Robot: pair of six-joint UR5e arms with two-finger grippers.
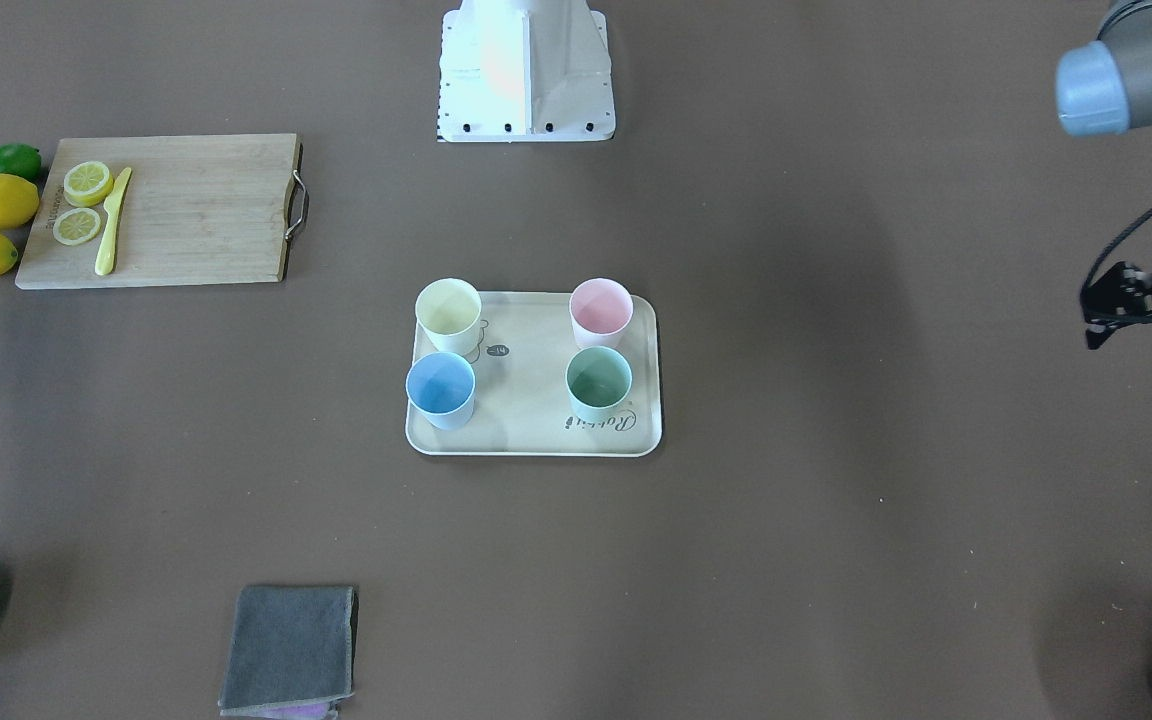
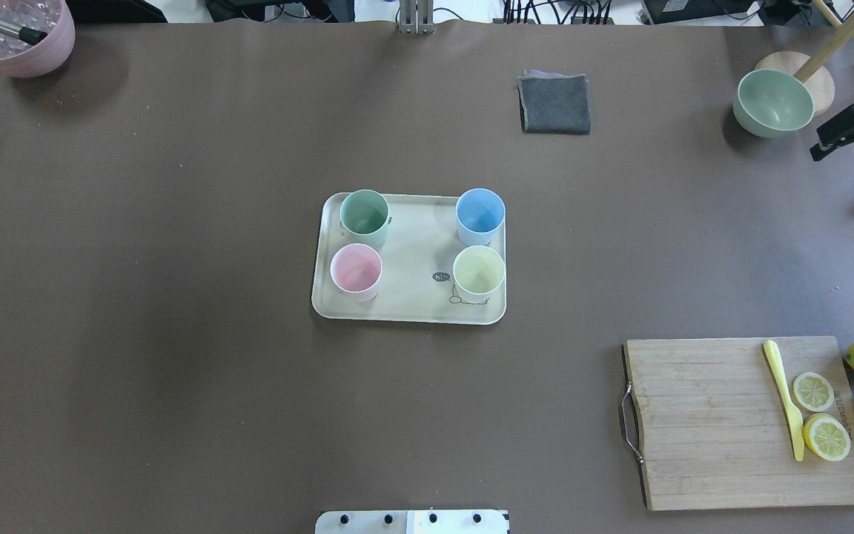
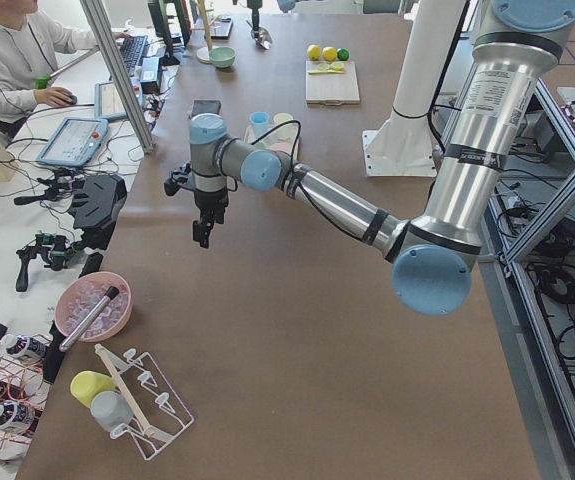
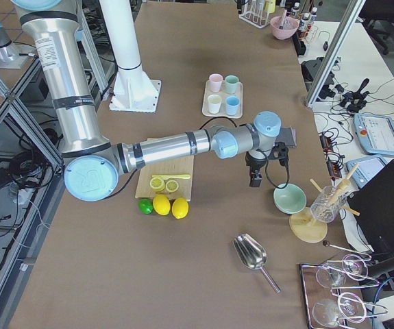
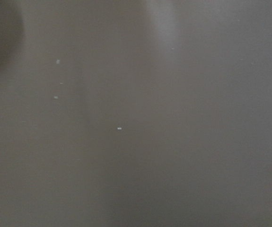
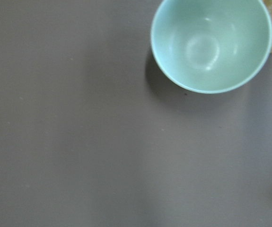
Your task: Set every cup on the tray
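Observation:
The cream tray (image 2: 408,315) lies at the table's middle. Four cups stand upright on it, one near each corner: mint green (image 2: 364,213), light blue (image 2: 480,213), pale pink (image 2: 356,269) and pale yellow (image 2: 478,271). They also show in the front-facing view: yellow (image 1: 448,312), pink (image 1: 600,310), blue (image 1: 440,388), green (image 1: 598,382). My left gripper (image 1: 1136,315) hangs over bare table far to the tray's left, holding nothing. My right gripper (image 2: 846,133) hangs beside the green bowl, far from the tray, holding nothing. Both grippers' jaws stand wide open.
A pale green bowl (image 2: 773,102) sits far right at the back. A mauve pot (image 2: 15,33) is at the back left. A grey cloth (image 2: 554,104) lies behind the tray. A wooden cutting board (image 2: 723,423) with knife, lemon slices and whole lemons is front right.

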